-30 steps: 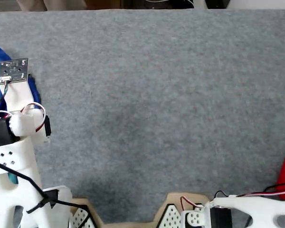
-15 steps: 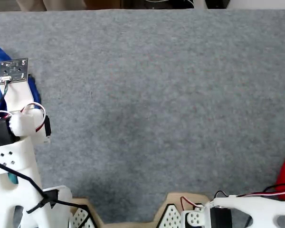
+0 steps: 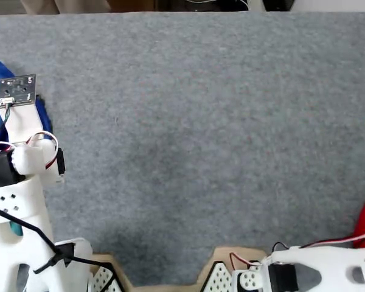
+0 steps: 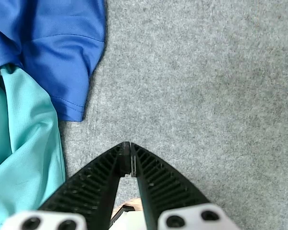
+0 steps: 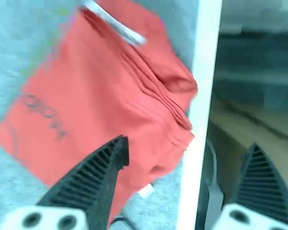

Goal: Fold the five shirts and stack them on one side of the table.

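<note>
Right arm (image 3: 316,274) has risen; left arm (image 3: 18,201) is unmoved. Right end effector (image 5: 187,148) gapes empty over the red shirt (image 5: 101,96), one finger past the table (image 3: 201,121) edge: closing could snag the rim or drag cloth off. Left end effector (image 4: 129,152), clenched empty, sits beside the blue shirt (image 4: 53,48) and teal shirt (image 4: 24,143).

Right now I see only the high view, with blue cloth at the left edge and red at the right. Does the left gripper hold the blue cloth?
Observer: No, the left gripper is shut on nothing, over bare mat beside the blue shirt.
Operator: Any other cloth there?
Observer: A teal shirt lies against the blue one.
Operator: And the right gripper?
Observer: The right gripper is open over the red shirt.
</note>
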